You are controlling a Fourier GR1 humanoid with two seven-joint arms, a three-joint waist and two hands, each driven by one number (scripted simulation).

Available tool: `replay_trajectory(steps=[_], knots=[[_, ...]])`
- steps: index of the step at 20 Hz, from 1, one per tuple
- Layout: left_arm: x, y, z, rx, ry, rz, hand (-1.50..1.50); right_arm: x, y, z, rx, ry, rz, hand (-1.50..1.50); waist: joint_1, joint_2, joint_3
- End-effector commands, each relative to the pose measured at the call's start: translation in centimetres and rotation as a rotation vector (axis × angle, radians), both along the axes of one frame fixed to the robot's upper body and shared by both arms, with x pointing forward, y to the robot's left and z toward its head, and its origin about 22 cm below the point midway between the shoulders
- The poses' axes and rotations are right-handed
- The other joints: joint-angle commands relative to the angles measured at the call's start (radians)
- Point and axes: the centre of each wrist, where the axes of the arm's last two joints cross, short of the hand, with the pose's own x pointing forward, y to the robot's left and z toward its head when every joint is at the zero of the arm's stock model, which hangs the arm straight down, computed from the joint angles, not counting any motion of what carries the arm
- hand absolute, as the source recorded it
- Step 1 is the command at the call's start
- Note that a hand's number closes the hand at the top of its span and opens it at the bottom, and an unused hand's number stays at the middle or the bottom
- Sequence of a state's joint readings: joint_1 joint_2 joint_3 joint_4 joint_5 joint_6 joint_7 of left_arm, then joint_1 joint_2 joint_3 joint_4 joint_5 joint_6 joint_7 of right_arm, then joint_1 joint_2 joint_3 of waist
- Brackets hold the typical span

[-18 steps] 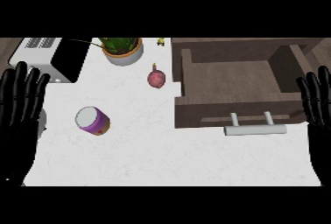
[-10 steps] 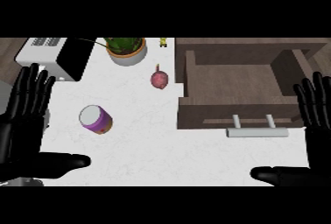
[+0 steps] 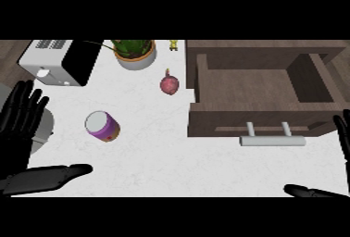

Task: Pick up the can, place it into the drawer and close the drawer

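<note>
Nothing is done: the can (image 3: 103,126) is standing untouched left of the open drawer (image 3: 259,127), both the left hand (image 3: 21,127) and the right hand (image 3: 340,139) spreading straight fingers, holding nothing

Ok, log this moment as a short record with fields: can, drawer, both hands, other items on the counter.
can: purple can, white top, standing on the white counter, left of the drawer, not held
drawer: wooden drawer, open, nothing visible inside, metal handle at its front
left hand: left hand, open, at the view's left edge, apart from the can
right hand: right hand, open, at the right edge, mostly cut off
other items: toaster, potted plant, reddish vegetable
</note>
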State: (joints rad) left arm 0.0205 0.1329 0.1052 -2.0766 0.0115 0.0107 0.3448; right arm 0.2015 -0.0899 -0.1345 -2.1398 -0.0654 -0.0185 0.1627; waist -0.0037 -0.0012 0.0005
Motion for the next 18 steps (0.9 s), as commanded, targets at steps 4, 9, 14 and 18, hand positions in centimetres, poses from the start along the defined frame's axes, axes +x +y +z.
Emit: replay_trajectory(steps=[4,9,14,18], knots=[[-1.6,0.5,1.5,-0.009,0.013,0.001,-1.50,-2.3,-3.9,0.0,0.007,0.015,-0.003,-1.50,0.000,0.000,0.000],[-4.0,1.2,2.1,-0.050,0.038,0.015,-1.50,-3.4,-4.7,-1.3,0.004,0.023,-0.019,-1.50,0.003,0.000,0.000],[-2.9,1.3,0.7,-0.160,0.051,0.056,-1.50,-4.8,-7.3,-1.1,0.013,0.005,-0.012,-1.50,-0.001,0.000,-0.001],[-3.1,1.4,2.3,-0.254,0.072,0.025,-1.50,-5.3,-6.4,-1.8,0.003,0.026,0.002,-1.50,-0.002,-0.001,0.000]])
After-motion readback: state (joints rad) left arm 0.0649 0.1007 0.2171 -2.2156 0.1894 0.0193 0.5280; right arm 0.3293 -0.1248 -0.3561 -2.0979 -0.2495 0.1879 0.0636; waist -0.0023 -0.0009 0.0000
